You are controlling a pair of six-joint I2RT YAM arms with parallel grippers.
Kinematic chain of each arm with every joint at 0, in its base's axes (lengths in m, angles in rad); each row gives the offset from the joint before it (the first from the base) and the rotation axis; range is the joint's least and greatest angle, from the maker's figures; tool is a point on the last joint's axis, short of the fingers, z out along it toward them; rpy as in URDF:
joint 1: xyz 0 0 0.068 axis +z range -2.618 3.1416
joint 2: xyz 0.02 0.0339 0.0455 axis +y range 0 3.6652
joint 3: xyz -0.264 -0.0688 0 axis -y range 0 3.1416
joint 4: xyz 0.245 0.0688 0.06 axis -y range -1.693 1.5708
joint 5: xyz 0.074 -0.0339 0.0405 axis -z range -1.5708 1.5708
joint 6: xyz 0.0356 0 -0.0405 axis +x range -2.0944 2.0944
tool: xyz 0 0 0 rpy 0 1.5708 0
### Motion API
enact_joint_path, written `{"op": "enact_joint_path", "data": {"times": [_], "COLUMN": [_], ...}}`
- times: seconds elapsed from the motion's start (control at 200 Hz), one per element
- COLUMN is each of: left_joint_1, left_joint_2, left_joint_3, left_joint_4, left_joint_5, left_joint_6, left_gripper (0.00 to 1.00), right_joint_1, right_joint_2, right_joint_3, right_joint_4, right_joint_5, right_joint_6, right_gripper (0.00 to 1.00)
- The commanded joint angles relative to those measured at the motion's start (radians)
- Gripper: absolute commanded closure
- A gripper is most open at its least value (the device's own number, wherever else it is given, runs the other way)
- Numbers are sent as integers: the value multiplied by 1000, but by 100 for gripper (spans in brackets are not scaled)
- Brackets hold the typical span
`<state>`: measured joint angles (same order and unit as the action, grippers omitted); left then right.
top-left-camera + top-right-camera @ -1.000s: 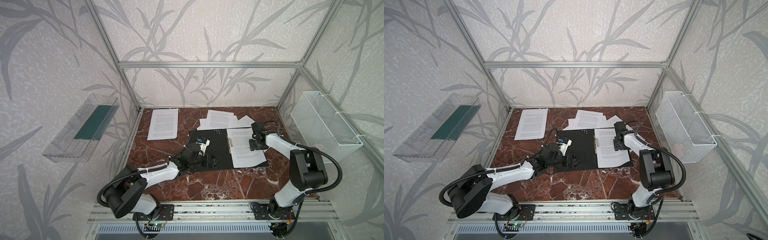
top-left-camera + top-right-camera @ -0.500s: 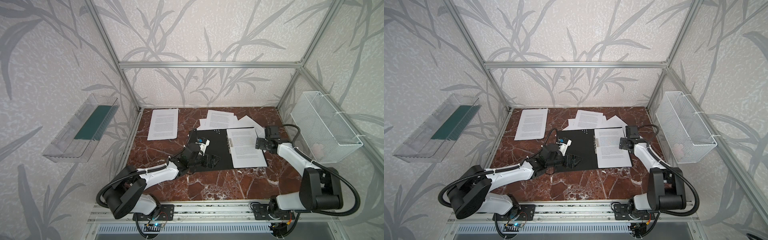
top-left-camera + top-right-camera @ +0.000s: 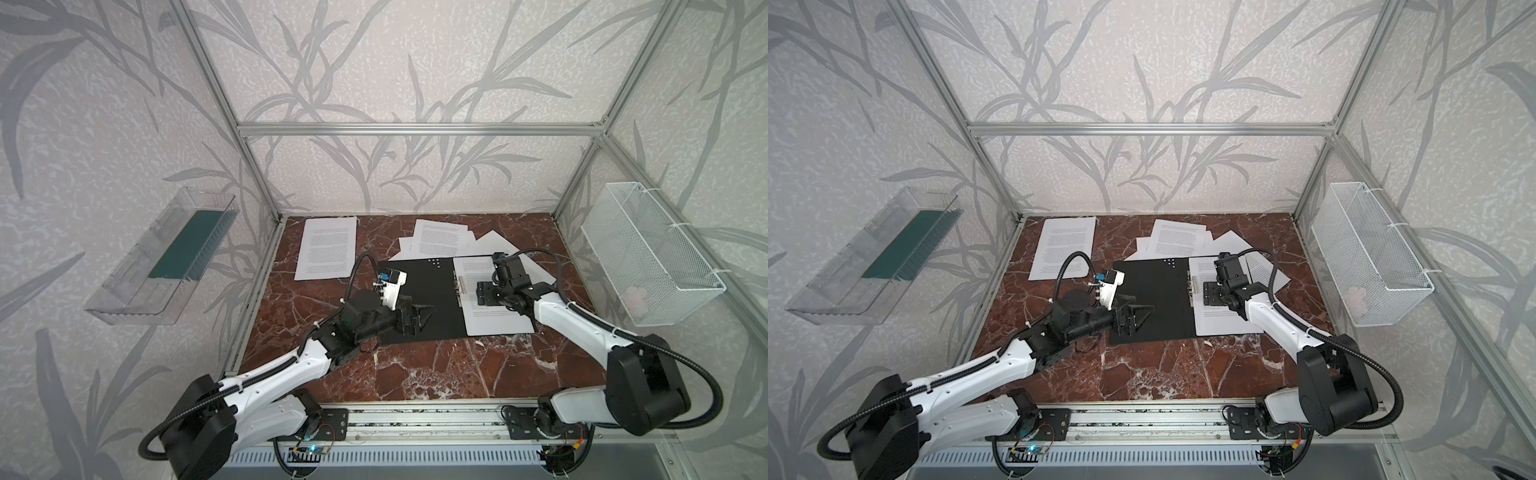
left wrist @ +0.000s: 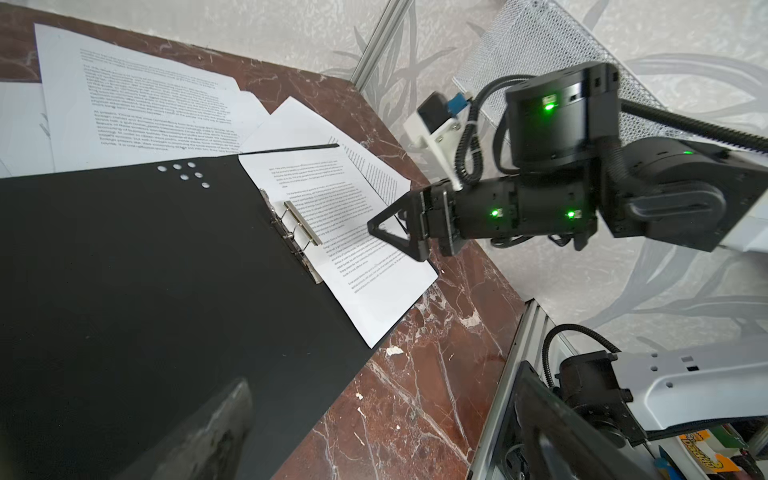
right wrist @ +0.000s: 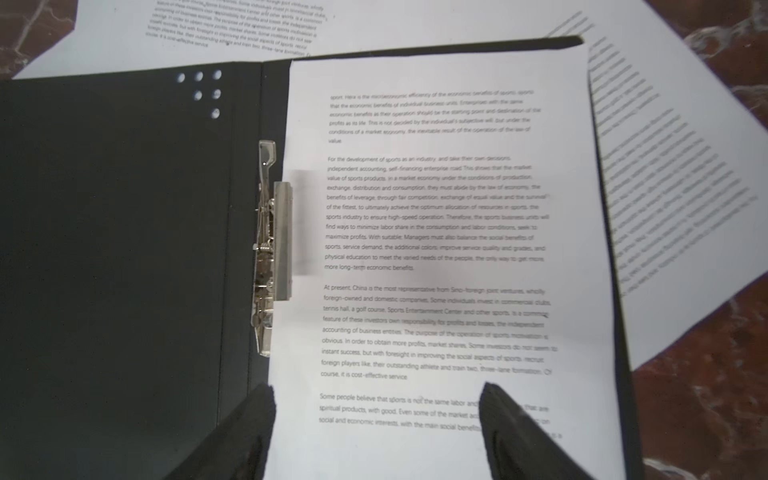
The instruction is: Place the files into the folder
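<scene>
Entry: thin card folder (image 3: 428,282), black inside, lay open flat mid-table, with a metal spine clip (image 5: 274,245) down its middle. 1 white printed paper sheet (image 5: 436,249) lay on its right half, left edge at the clip; whether it was clamped could not be told. Change: the right gripper (image 3: 482,293), drawn off past the folder's right edge half a second earlier, had returned above that sheet beside the clip, jaws parted and empty; filing of that sheet looked well along. The left gripper (image 3: 419,318) had risen over the folder's near left part, jaws wide, holding nothing. Outside the folder: 1 sheet (image 3: 328,249) far left, a fan of sheets (image 3: 440,243) far centre, 1 more sheet (image 3: 540,274) partly under the right cover. Surface: red-brown marble-patterned tabletop (image 3: 415,374). Room: aluminium frame, leaf-patterned walls, clear plastic tray (image 3: 166,257) on the left wall, white wire basket (image 3: 648,253) on the right.
</scene>
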<state>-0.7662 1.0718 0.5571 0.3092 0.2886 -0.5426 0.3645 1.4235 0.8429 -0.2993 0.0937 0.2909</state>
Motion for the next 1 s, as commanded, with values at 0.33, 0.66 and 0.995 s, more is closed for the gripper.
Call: {"op": "enact_joint_path", "data": {"times": [0.33,0.66,0.995], "left_joint_1": [-6,-6,-5], "left_joint_2": [37,43,38], "left_joint_3": [0,0,-3], "left_joint_4": [0,4,-1], "left_joint_5": [-27,-36,-48], "left_joint_6": [33,37,40], "left_gripper": [1,1,1], "right_joint_1": [60,60,60], "right_joint_2": [259,359,391], "right_joint_3": [177,246,261], "right_joint_4": [39,25,22], "right_joint_5": [-49,-45,-71], "right_joint_6": [12,8,13], "right_gripper": [53,59,74]}}
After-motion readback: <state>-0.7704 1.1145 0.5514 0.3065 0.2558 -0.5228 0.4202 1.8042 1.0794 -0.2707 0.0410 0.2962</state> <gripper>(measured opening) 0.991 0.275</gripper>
